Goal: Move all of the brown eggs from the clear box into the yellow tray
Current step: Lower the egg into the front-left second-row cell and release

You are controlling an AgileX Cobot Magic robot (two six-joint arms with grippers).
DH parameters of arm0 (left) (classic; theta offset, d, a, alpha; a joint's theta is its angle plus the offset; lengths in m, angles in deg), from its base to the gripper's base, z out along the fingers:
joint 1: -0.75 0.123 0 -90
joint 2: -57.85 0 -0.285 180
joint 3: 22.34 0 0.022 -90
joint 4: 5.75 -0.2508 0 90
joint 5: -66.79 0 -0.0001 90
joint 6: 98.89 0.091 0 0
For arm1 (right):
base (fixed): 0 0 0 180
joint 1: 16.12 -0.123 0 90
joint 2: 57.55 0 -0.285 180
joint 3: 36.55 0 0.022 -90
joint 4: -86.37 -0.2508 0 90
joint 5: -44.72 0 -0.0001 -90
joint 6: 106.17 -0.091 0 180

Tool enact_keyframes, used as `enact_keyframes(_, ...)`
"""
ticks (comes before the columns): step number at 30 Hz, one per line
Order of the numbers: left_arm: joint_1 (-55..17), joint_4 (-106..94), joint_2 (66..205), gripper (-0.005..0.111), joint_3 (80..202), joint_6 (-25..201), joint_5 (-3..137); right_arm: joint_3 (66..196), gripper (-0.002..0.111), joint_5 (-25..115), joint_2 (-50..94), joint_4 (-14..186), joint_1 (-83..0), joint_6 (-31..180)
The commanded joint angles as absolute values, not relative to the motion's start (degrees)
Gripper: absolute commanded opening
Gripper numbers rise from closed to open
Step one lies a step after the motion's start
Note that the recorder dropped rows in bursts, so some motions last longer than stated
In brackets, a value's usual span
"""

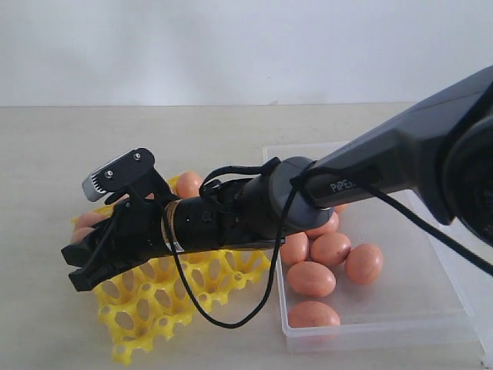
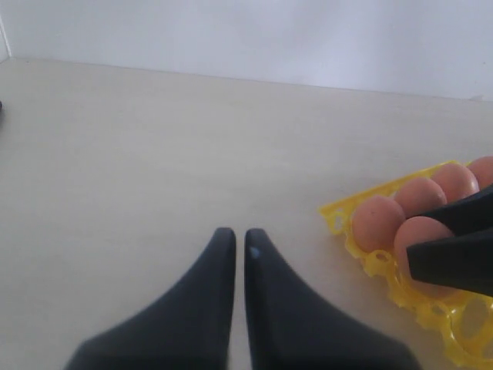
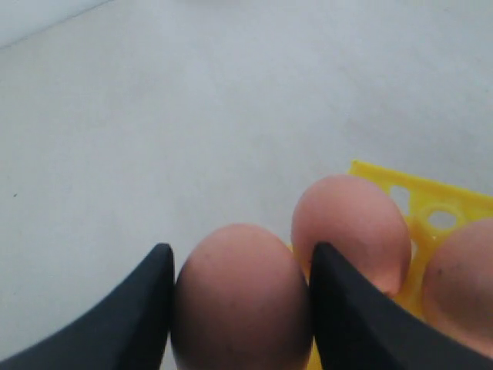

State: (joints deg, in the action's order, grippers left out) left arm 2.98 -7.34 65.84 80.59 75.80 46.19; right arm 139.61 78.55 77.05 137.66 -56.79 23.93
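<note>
My right gripper (image 3: 240, 250) is shut on a brown egg (image 3: 239, 297), its two dark fingers pressed against the egg's sides. In the exterior view this gripper (image 1: 77, 267) reaches across to the left edge of the yellow tray (image 1: 173, 297). The left wrist view shows the held egg (image 2: 420, 235) low over the tray (image 2: 431, 312), beside a row of eggs (image 2: 376, 222) seated in its cells. Several more brown eggs (image 1: 311, 279) lie in the clear box (image 1: 385, 320) on the right. Over bare table, my left gripper (image 2: 240, 235) is shut with nothing in it.
The right arm (image 1: 370, 173) slants over the gap between box and tray, with a black cable (image 1: 231, 320) looping below it. The pale tabletop (image 2: 154, 139) spreads to the left of the tray. A white wall (image 1: 231, 46) stands behind.
</note>
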Motion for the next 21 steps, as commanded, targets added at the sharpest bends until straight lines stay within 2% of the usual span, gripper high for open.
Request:
enact_keyframes(1, 3.2, -7.2, 65.6, 0.004, 80.4, 76.1, 46.4, 139.6, 0.0, 76.9, 77.0, 137.9, -56.7, 24.9)
enact_keyframes(5, 3.2, -7.2, 65.6, 0.004, 80.4, 76.1, 46.4, 139.6, 0.001, 72.8, 77.0, 137.9, -56.7, 24.9)
enact_keyframes(11, 3.2, -7.2, 65.6, 0.004, 80.4, 76.1, 46.4, 139.6, 0.032, 73.4, 77.0, 138.0, -56.7, 25.4)
enact_keyframes(13, 3.2, -7.2, 65.6, 0.004, 80.4, 76.1, 46.4, 139.6, 0.037, 73.9, 77.0, 138.0, -56.7, 25.3)
enact_keyframes(21, 3.2, -7.2, 65.6, 0.004, 80.4, 76.1, 46.4, 139.6, 0.037, 76.9, 77.0, 138.0, -56.7, 25.3)
